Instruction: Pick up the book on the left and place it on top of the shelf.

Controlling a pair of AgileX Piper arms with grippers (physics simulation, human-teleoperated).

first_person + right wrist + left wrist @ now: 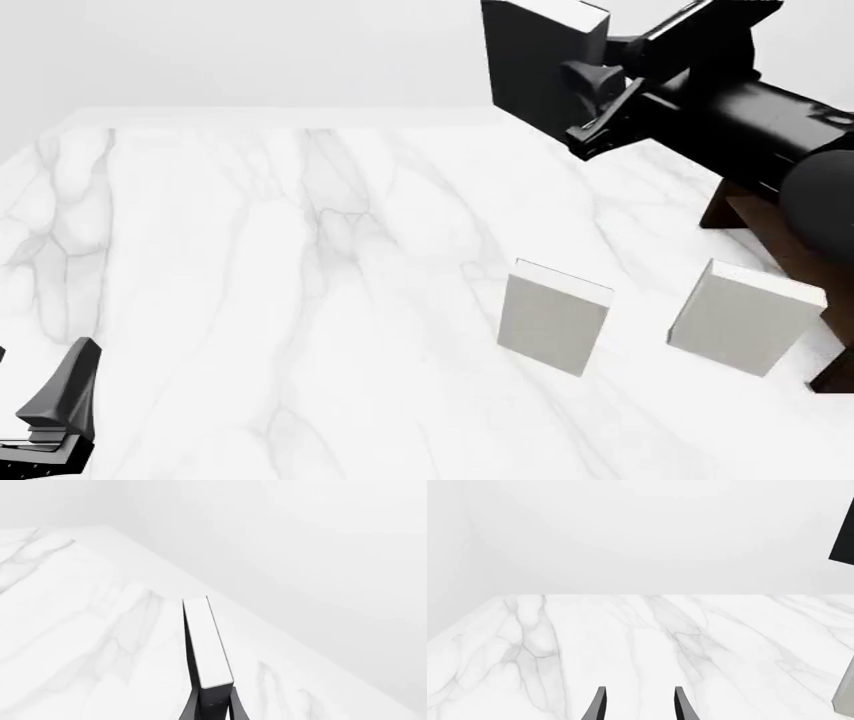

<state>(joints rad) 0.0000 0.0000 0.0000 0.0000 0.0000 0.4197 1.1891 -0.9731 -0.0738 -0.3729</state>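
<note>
Setting: simulated tabletop test scene, not a lived-in room.

White marble-patterned table point(267, 300) with grey veining fills the front view and meets plain, featureless pale walls point(240, 50); flat, even lighting and clean rendered surfaces throughout. Props are sparse and staged: two light grey-white books point(555, 317) standing upright well apart on the marble, and a corner of a dark brown shelf point(763, 225) at the right edge. Two black robot arms point(747, 100) work the table, as in a robotics manipulation bench.
</note>
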